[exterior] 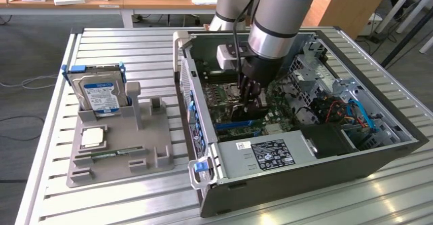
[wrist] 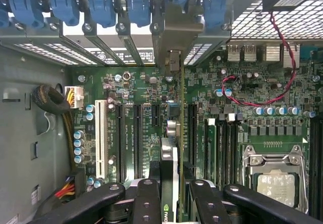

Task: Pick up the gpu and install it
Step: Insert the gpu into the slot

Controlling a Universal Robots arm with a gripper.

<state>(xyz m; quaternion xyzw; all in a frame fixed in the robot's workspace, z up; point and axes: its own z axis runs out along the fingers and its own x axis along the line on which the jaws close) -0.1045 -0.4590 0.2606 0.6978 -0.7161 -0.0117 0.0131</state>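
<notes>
Wrist view: black fingers (wrist: pixel 146 201) clamped on thin dark gpu card (wrist: pixel 170 156), card standing edge-on over green motherboard (wrist: pixel 242 108) inside open grey pc case (exterior: pixel 304 184).

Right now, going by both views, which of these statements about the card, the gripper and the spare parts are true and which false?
1. The gripper holds the graphics card inside the computer case. True.
2. The hard drive lies flat on the table. False: it stands upright in the gray holder.
3. The memory stick lies in that holder. True.
4. The case is closed. False: it is open, with the motherboard showing.
</notes>
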